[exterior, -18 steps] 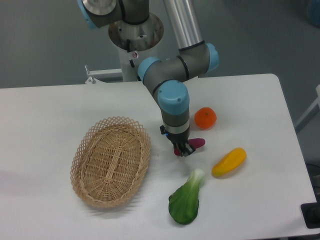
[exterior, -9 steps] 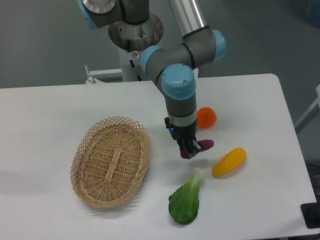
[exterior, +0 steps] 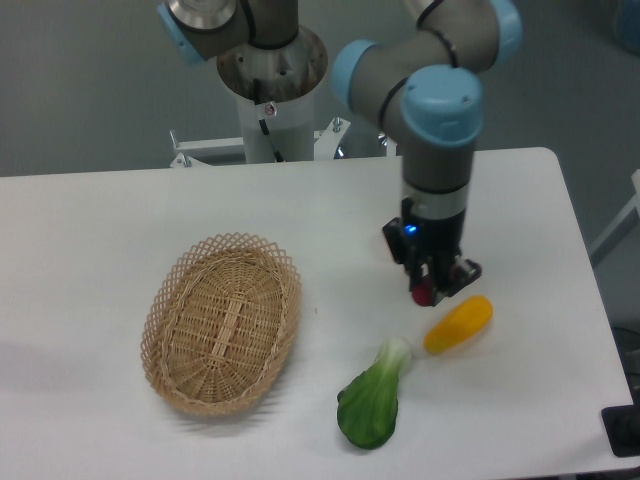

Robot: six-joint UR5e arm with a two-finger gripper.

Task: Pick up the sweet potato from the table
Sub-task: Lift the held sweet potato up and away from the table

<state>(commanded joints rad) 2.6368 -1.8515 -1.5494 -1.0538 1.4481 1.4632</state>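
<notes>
My gripper [exterior: 436, 291] points down over the right half of the white table [exterior: 120, 220], just above and left of a yellow oblong vegetable. It is shut on the sweet potato [exterior: 424, 296]. Only a small magenta end of the sweet potato shows between the dark fingers; the rest is hidden by them. The sweet potato appears to hang clear of the tabletop.
The yellow-orange vegetable [exterior: 458, 324] lies just below right of the gripper. A green bok choy [exterior: 372, 400] lies near the front edge. An oval wicker basket [exterior: 222, 322] sits at left centre. The robot's base column [exterior: 272, 80] stands at the back.
The arm has swung right and risen, carrying the sweet potato from beside the basket to above the yellow vegetable. The arm now covers the spot where the orange showed.
</notes>
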